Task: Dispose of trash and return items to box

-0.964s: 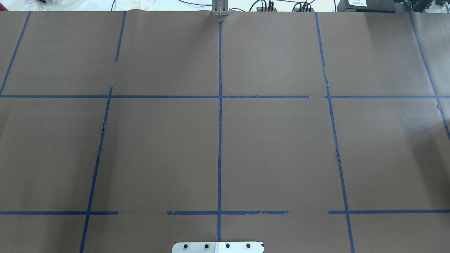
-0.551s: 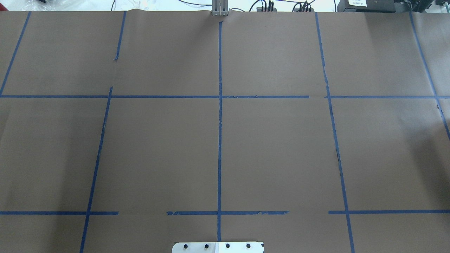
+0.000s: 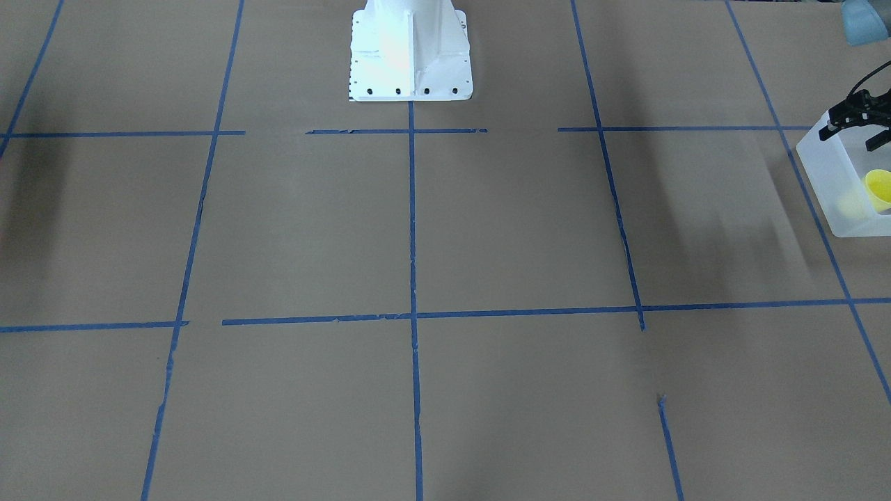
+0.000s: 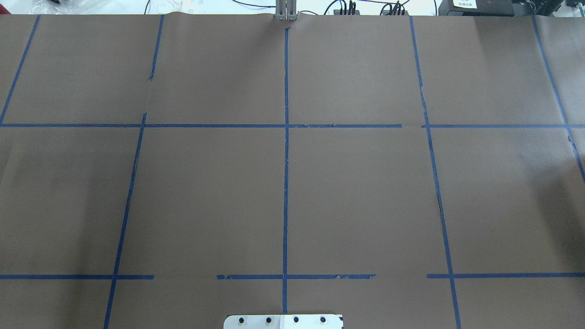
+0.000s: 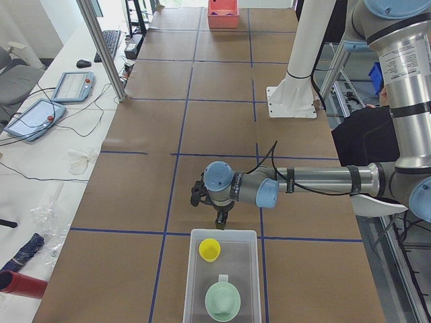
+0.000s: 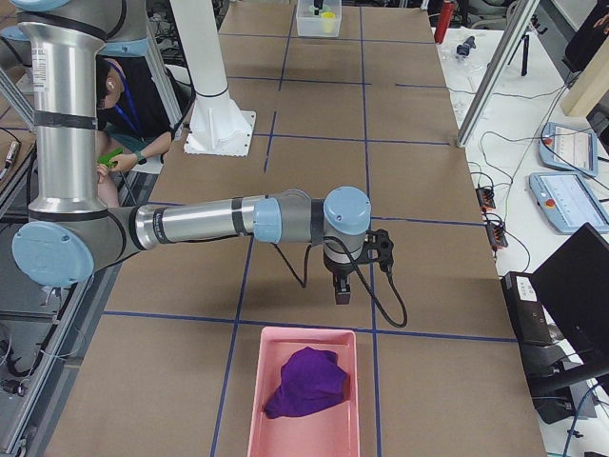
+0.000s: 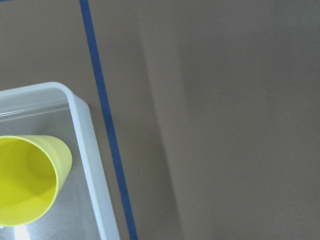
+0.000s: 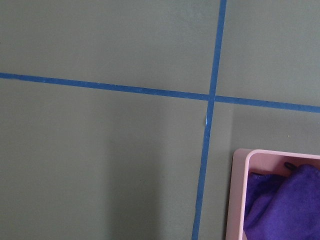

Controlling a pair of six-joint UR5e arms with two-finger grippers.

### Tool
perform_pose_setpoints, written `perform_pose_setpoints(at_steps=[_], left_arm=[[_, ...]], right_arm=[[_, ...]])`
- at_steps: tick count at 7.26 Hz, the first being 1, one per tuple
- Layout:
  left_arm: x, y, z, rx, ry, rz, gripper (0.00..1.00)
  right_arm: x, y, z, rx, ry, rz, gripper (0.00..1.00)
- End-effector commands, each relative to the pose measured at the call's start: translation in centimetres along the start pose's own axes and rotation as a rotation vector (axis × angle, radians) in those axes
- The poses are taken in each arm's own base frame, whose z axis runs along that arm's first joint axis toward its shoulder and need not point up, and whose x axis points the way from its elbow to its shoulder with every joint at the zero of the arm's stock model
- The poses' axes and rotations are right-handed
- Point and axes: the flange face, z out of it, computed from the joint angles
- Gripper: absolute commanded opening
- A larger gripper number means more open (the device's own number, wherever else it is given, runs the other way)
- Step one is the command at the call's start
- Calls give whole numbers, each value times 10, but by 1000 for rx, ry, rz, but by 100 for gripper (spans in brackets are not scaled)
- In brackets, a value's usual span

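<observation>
At the left end of the bench (image 4: 205,192), the yellow cup (image 5: 209,249) and mint bowl (image 5: 223,301) are seen inside the frosted box (image 5: 190,269), whose outer end is cut off. The left claw (image 3: 850,136), partly cropped, is held spread and empty beside the box's rim. Near the right end, the right claw (image 6: 343,290) is open and empty.

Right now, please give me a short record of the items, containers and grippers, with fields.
box: frosted white rectangular plastic bin
cup: small yellow plastic cup, inside the bin
bowl: round mint-green plastic bowl, same bin, apart from cup
cloth: purple cloth, in pink rectangular tray
left gripper: open, empty, at the bin's edge
right gripper: near the tray, open, empty
</observation>
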Motion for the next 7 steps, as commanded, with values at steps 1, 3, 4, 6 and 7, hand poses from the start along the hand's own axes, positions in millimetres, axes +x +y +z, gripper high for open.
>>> perform_pose_setpoints(at_steps=[1, 3, 4, 6, 7], left_arm=[[-54, -7, -81, 63, -74, -91, 100], [-79, 1, -126, 146, -98, -178, 100], [-79, 0, -126, 149, -97, -174, 100], [-84, -1, -121, 179, -109, -139, 100], [-87, -1, -116, 178, -111, -132, 100]], right_arm=[[0, 0, -1, 0, 14, -8, 100], [-1, -1, -1, 2, 13, -11, 100], [-2, -1, -1, 3, 11, -11, 100], [-2, -1, -1, 3, 11, -11, 100], [-1, 0, -1, 2, 9, -10, 100]])
